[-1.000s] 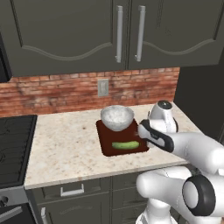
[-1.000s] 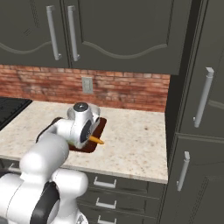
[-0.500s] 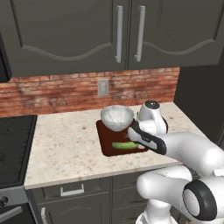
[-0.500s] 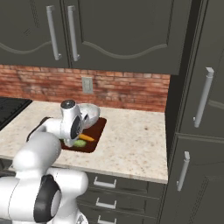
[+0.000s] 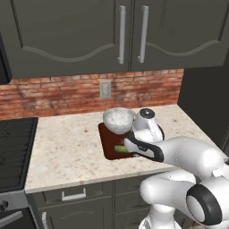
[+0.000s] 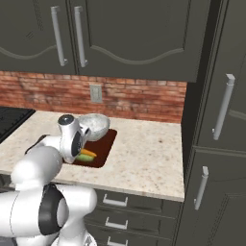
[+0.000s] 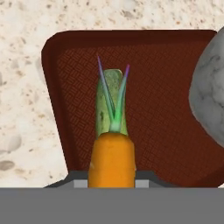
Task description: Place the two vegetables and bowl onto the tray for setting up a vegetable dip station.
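Carrot (image 7: 112, 159) sits clamped between the claw's (image 7: 112, 181) two fingers, its blunt top end and green sprout pointing out sideways from the claw, so its long axis runs across the claw's line of sight. Directly ahead and beneath lies the cucumber (image 7: 111, 103), its own long axis lined up with the carrot's, already resting on the tray (image 7: 162, 87). The bowl (image 7: 209, 94) stands on the tray too, off to the right of the claw in the hand view, near the cucumber but apart from it. Seen from the right base view, the claw (image 6: 82, 150) hangs over the near end of the tray (image 6: 106, 141), with the carrot (image 6: 90, 153) and cucumber (image 6: 85, 157) close together there and the bowl (image 6: 93, 126) just beyond. How high the carrot hangs above the cucumber cannot be told. Release here would likely drop the carrot onto the cucumber; bare tray lies to either side.
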Robot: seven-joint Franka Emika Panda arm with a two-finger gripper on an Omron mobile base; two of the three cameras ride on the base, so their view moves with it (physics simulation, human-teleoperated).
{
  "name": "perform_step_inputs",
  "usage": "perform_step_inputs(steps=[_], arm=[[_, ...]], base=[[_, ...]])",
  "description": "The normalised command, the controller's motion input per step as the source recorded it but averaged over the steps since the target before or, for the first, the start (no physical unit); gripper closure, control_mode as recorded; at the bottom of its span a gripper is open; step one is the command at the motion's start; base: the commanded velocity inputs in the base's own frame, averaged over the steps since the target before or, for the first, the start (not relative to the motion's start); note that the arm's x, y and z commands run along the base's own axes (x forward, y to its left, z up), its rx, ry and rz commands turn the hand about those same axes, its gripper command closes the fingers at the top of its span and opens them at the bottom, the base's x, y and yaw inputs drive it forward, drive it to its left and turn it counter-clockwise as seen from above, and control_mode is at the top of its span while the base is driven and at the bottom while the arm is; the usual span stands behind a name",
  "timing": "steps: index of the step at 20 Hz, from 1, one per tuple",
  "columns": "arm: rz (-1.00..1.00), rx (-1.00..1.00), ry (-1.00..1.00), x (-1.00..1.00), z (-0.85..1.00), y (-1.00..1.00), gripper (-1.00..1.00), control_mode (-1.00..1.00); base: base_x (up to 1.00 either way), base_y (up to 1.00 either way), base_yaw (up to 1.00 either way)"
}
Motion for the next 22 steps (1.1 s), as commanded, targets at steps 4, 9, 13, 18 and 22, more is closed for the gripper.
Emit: perform_step_inputs(steps=[4,9,13,18,22], arm=[[0.00,0.00,0.00,0.15,-0.23,0.17,1.00,-1.00],[0.04,0.00,0.00,0.12,-0.15,0.13,1.00,-1.00],[0.06,0.00,0.00,0.05,-0.10,0.12,1.00,-1.00],[0.07,0.03,0.00,0.03,-0.14,0.15,-1.00,-1.00],[0.08,0.03,0.00,0.05,-0.12,0.11,-1.00,-1.00]], base=[[0.00,0.00,0.00],[0.00,0.00,0.00],[0.00,0.00,0.00],[0.00,0.00,0.00],[0.00,0.00,0.00]])
